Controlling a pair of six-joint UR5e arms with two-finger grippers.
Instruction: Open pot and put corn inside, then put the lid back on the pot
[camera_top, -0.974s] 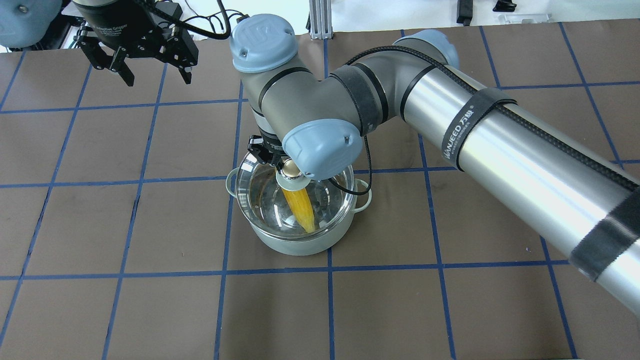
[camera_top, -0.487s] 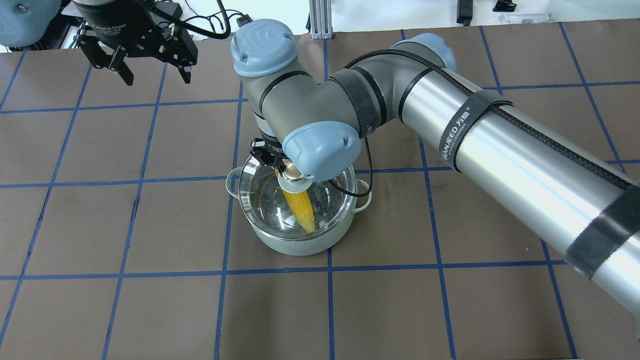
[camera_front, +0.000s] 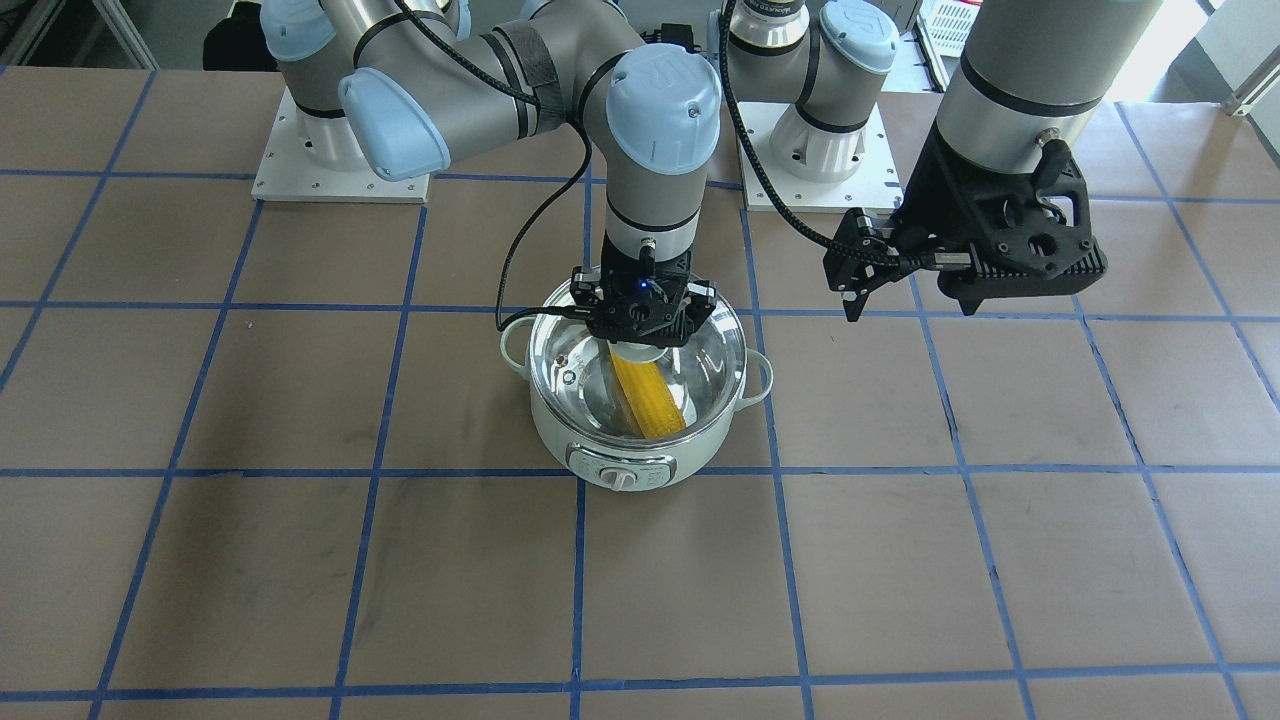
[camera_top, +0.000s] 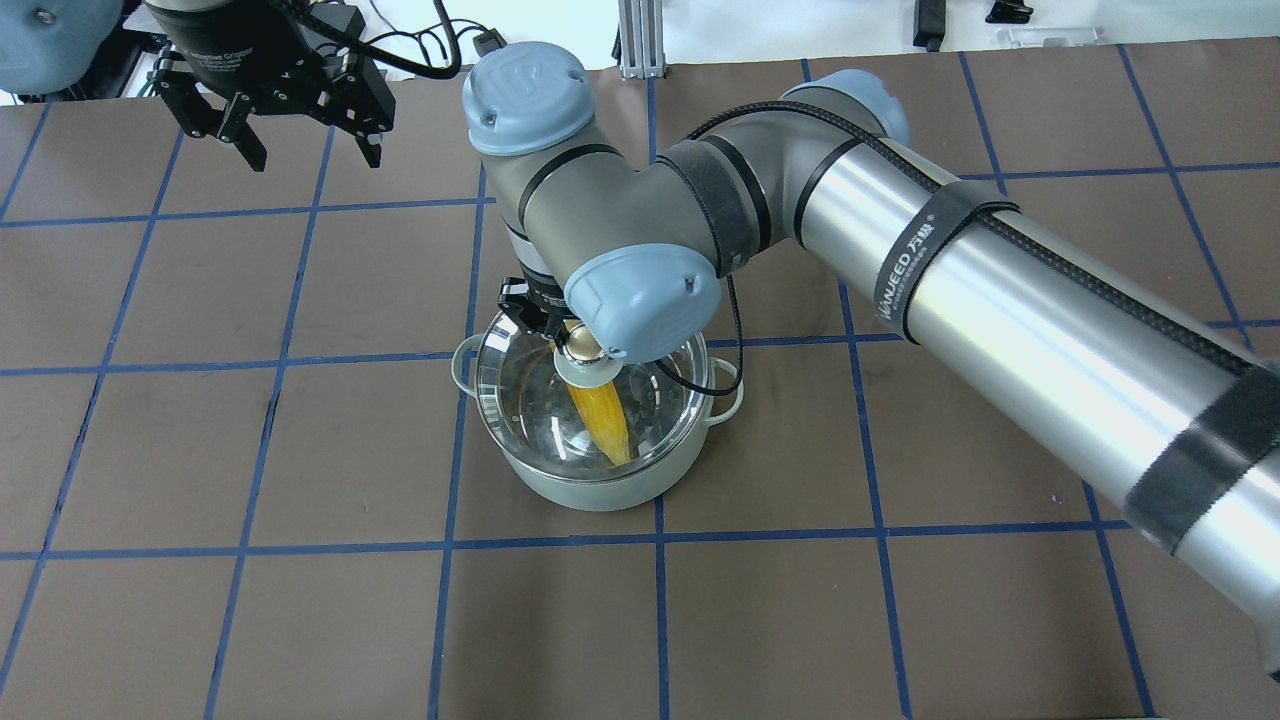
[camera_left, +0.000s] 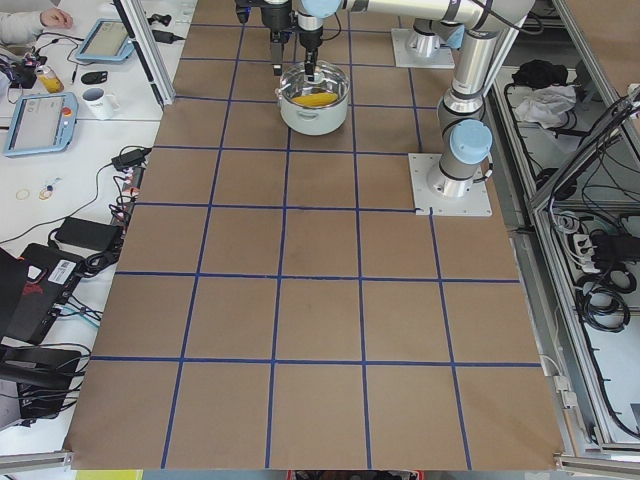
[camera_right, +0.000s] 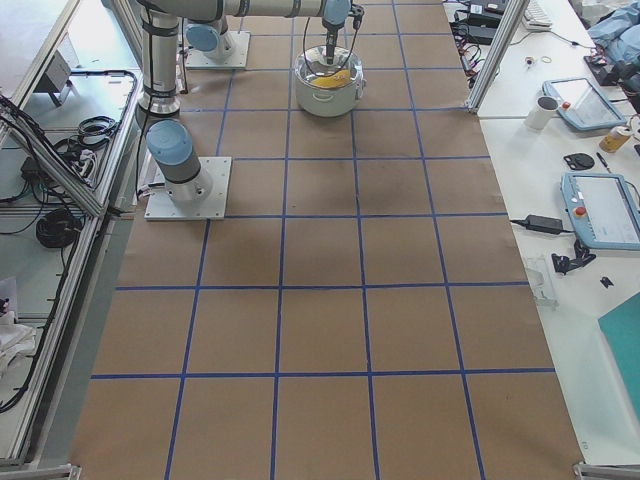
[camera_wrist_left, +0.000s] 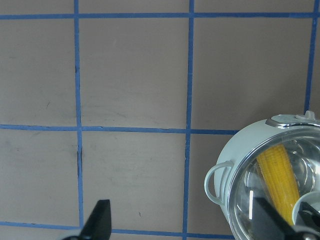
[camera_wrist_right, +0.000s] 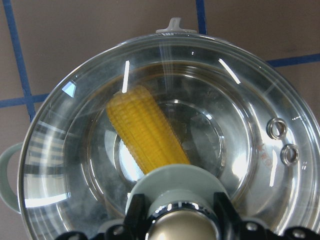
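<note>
The pale mint-green pot (camera_top: 590, 492) stands near the table's middle, its dial (camera_front: 622, 481) facing away from the robot. The yellow corn (camera_top: 600, 420) lies slanted inside it and shows through the glass in the right wrist view (camera_wrist_right: 145, 130). The clear glass lid (camera_top: 520, 390) lies over the pot's rim. My right gripper (camera_front: 640, 335) points straight down and is shut on the lid's gold-beige knob (camera_wrist_right: 180, 227), with fingers (camera_wrist_right: 135, 212) on both sides of it. My left gripper (camera_top: 300, 150) is open and empty, hovering above the table at the far left, apart from the pot.
My right arm (camera_top: 1000, 290) crosses over the table's right half towards the pot. A black cable (camera_top: 725, 375) loops from the right wrist past the pot's right handle. Both arm bases (camera_front: 820, 150) stand on the robot's side. Tablets and a mug (camera_left: 98, 100) lie on a side bench.
My right gripper and the lid have shifted slightly down, and the lid still sits over the pot. The left gripper has not moved.
</note>
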